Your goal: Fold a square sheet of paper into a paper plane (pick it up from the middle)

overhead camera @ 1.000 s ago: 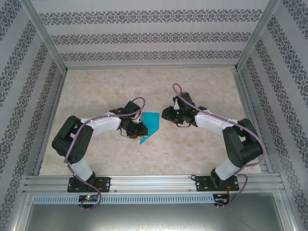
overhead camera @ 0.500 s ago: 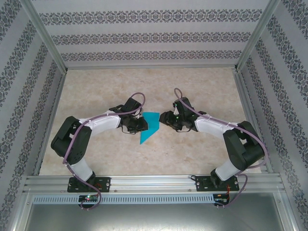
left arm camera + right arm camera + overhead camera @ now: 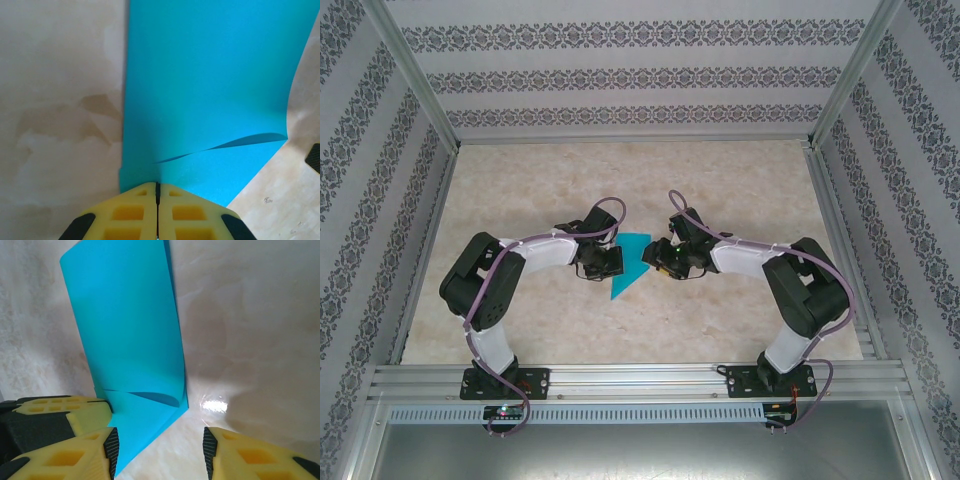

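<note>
Teal sheet (image 3: 631, 265), one only: left claw (image 3: 157, 187) pinches its edge, right claw (image 3: 159, 445) spread.

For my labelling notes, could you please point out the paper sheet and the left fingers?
paper sheet (image 3: 200, 85): left wrist view, flat middle of its face.
left fingers (image 3: 142, 197): left wrist view, yellow tips of both fingers.

left arm (image 3: 540, 250): bent inward; jaws shut | right arm (image 3: 740, 256): bent inward; jaws apart

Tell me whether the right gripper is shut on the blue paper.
No. The right gripper is open in the right wrist view, its fingers apart, and the blue paper only pokes a corner into the gap.
</note>
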{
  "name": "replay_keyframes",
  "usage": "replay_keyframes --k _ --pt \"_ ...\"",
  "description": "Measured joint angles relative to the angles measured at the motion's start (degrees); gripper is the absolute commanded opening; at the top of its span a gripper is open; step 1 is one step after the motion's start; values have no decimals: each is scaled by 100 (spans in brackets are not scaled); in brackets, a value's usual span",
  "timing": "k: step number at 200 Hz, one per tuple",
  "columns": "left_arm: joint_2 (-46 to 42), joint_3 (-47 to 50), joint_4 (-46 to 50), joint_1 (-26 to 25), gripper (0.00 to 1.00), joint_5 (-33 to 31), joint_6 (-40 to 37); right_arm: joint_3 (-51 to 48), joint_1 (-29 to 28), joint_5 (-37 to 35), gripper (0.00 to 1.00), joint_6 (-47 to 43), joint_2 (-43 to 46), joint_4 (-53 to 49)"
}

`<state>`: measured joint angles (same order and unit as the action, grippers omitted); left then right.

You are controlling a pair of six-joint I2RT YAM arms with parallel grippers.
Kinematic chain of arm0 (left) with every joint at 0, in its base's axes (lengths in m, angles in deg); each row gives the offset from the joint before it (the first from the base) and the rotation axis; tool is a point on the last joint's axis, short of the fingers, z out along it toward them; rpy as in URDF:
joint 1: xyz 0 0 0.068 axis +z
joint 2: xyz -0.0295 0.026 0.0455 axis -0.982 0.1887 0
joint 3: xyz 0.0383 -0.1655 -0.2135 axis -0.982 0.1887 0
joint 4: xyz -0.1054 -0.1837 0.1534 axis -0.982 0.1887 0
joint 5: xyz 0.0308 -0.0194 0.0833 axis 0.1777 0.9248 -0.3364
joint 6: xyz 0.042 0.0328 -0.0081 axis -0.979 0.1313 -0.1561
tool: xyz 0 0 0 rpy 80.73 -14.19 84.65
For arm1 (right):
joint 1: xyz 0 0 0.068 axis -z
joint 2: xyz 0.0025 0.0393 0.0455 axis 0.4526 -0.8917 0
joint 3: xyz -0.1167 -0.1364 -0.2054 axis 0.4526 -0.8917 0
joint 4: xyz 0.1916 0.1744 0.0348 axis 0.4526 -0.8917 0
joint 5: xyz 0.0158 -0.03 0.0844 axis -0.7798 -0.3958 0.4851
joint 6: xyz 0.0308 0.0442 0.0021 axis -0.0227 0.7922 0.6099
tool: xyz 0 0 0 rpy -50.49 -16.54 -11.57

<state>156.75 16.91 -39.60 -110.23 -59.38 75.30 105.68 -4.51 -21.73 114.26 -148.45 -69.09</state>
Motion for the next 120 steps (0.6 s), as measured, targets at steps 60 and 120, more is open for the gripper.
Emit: replay_keyframes --k 60,120 --pt "0 2 0 0 7 0 129 111 -74 96 47 85 -214 116" --pt "0 2 0 0 7 2 146 212 -74 192 46 166 -400 229"
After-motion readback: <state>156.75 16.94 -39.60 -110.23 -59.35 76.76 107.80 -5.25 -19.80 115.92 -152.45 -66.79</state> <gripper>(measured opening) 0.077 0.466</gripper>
